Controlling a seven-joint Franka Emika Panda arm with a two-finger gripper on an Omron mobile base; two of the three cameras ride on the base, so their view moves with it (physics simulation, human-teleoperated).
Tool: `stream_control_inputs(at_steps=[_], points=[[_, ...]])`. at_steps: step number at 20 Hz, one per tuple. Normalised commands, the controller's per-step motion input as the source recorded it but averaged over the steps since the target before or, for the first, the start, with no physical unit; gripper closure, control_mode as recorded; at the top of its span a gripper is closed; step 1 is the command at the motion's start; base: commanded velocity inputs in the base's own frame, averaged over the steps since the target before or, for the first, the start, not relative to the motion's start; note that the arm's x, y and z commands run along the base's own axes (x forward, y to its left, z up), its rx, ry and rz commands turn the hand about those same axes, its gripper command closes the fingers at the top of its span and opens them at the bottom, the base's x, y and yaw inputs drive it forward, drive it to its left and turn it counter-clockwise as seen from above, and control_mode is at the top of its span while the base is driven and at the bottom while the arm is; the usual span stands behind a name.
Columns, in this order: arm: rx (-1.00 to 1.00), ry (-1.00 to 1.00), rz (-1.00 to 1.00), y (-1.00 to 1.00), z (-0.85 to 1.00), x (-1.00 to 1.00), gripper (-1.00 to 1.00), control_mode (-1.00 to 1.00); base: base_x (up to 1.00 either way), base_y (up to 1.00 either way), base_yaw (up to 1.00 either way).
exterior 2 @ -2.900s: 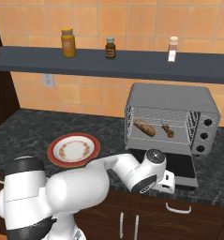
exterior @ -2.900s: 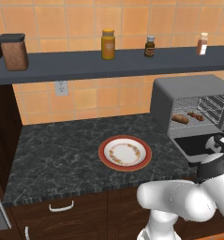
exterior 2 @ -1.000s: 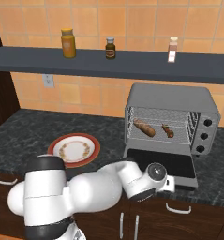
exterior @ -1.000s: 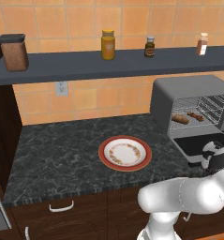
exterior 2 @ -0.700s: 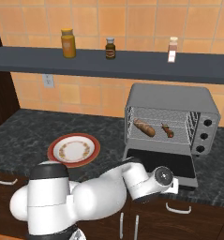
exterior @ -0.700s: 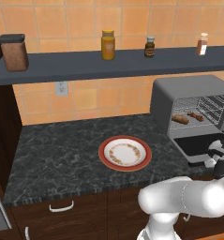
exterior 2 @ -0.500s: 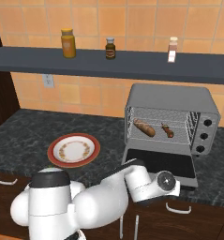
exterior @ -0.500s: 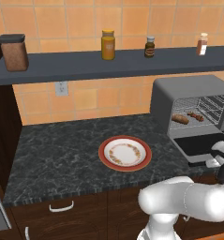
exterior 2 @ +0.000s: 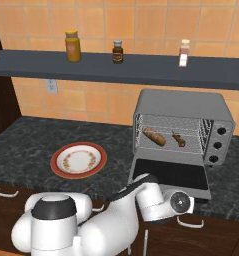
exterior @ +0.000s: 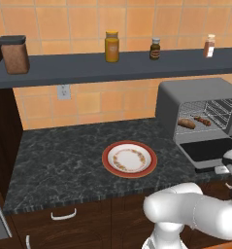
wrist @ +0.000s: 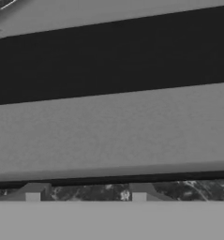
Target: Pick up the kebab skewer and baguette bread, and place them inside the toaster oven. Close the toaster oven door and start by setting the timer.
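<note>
Left base view: the toaster oven [exterior: 195, 104] sits at the right end of the counter [exterior: 59, 155] with its door [exterior: 208, 150] dropped flat, baguette bread [exterior: 187, 123] and kebab skewer [exterior: 203, 120] side by side on the rack. Red-rimmed plate [exterior: 129, 159] sits to the left.

Right base view: same deal, loaf left of skewer, and the arm's wrist sits just under the door's front edge.

Hand view: door's grey frame and dark glass right up close; can't tell how wide the gripper is or if it's holding anything
</note>
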Motion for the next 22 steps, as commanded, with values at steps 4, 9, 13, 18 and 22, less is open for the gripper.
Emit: stream_control_inputs(at_steps=[4, 9, 13, 18, 22], points=[[0.02, -0.06, -0.08, 0.42, 0.47, 0.81, -1.0, -1.0, 0.0, 0.0, 0.0], [0.01, -0.06, -0.08, 0.45, 0.54, 0.86, -1.0, -1.0, 0.0, 0.0, 0.0], [0.0, -0.04, -0.07, 0.36, 0.68, 0.88, -1.0, -1.0, 0.0, 0.0, 0.0], [0.0, -0.03, -0.06, 0.35, 0.8, 0.96, -1.0, -1.0, 0.0, 0.0, 0.0], [0.0, -0.04, -0.05, 0.31, 0.9, 0.99, -1.0, -1.0, 0.0, 0.0, 0.0]])
